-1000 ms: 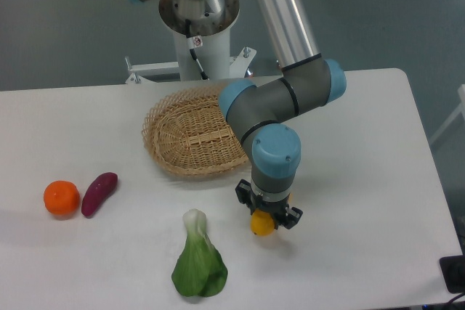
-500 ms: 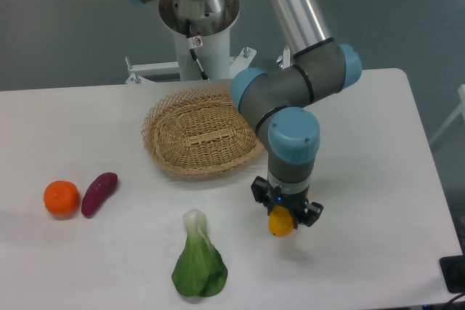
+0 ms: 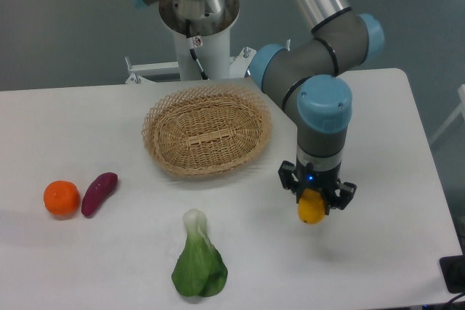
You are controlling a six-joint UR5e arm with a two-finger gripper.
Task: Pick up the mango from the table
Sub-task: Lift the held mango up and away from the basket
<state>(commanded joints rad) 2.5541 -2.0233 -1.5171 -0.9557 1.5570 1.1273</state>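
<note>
You have just one camera here, and it looks down at the table [image 3: 378, 107] from the front.

Look at the gripper [image 3: 314, 201] first. It points straight down, on the right side of the table. Its two black fingers [image 3: 287, 178] are closed around the mango [image 3: 311, 210]. You can see the yellow fruit sticking out below the fingers, so the gripper is holding it tight. A small blue light shines on the gripper just above the fruit. The mango is well above the white top. A soft shadow lies on the table right by it.

Now look at the arm. Its grey tubes and blue caps bend down from the top of the picture to the gripper. The arm's round base stands behind the far edge of the table.

To the left of the gripper you see a woven basket [image 3: 205, 138]. It sits near the middle of the table, apart from the mango.

In front of the basket lies a green leafy vegetable [image 3: 198, 263] with a white stem. It is near the front edge.

Far to the left you see a round orange [image 3: 61, 197] and a purple sweet potato [image 3: 99, 192]. They lie just beside each other, well apart from the mango.
</note>
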